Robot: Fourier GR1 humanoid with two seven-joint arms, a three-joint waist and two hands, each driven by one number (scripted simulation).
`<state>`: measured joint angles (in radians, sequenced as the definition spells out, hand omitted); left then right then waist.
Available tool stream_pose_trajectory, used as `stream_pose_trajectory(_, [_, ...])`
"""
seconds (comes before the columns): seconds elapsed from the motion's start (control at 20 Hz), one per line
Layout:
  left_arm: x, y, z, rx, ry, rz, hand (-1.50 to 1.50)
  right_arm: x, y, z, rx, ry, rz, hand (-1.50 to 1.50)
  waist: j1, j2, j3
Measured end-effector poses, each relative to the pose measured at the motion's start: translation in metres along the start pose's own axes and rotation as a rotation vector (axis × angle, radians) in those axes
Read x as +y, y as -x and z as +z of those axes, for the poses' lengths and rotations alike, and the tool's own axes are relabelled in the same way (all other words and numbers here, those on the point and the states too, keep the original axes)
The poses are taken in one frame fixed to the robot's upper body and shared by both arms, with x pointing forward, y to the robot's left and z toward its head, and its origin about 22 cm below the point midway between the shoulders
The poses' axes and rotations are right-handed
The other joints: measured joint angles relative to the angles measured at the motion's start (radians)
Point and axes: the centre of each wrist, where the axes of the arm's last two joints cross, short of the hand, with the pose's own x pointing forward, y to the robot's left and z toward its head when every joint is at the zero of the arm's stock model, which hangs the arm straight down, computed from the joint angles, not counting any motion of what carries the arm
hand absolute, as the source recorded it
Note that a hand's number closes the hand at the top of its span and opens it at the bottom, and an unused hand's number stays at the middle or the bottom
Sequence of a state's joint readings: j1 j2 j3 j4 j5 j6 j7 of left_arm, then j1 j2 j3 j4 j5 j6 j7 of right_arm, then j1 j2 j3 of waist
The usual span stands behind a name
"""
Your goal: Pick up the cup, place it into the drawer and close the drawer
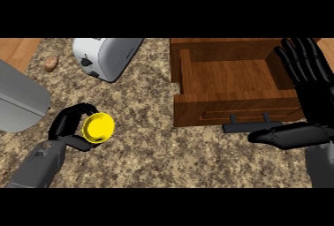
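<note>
Lower left of the frame, the left hand point(70, 128) is curled round the yellow cup point(98, 127) — fingers arched over its top edge, thumb tucked under it, the cup's round face turned toward the view. It sits over the speckled counter point(150, 145), well apart from the drawer point(228, 77).

The drawer fills the upper right, pulled out and open, its wooden floor bare and its dark handle point(251, 126) sticking out from the front panel toward the lower edge.

On the right side, the right hand point(306, 84) is spread flat — fingers straight and pointing up along the drawer's right wall, grasping nothing. Its thumb reaches leftward below the drawer's front, just beside the handle; whether it touches the handle I cannot tell.

Upper left, a white toaster point(104, 55) lies at an angle on the counter, with a small brown lump point(50, 63) near it. A grey rounded object point(20, 99) pokes in from the left edge.
</note>
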<state>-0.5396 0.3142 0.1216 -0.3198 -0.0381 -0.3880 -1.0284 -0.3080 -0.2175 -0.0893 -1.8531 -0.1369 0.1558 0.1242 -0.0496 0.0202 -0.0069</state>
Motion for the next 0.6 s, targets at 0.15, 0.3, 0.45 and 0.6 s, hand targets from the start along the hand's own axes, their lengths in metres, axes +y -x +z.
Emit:
stream_pose_trajectory(0.15, [-0.011, 0.007, 0.003, -0.05, -0.163, 0.009, 1.5, -0.004, 0.001, 0.002, 0.007, 0.013, -0.003, -1.5, 0.012, -0.004, 0.001])
stream_pose_trajectory(0.3, [-0.03, 0.016, 0.003, -0.1, -0.316, 0.025, 1.5, -0.009, 0.001, 0.005, 0.017, 0.018, 0.002, -1.5, 0.022, -0.009, 0.003])
stream_pose_trajectory(0.45, [-0.047, 0.017, -0.011, -0.146, -0.343, 0.051, 1.5, -0.014, 0.003, 0.007, 0.025, 0.023, 0.01, -1.5, 0.029, -0.013, 0.004])
stream_pose_trajectory(0.6, [-0.055, 0.01, -0.03, -0.185, -0.317, 0.058, 1.5, -0.017, 0.001, 0.012, 0.033, 0.032, 0.014, -1.5, 0.035, -0.016, 0.005])
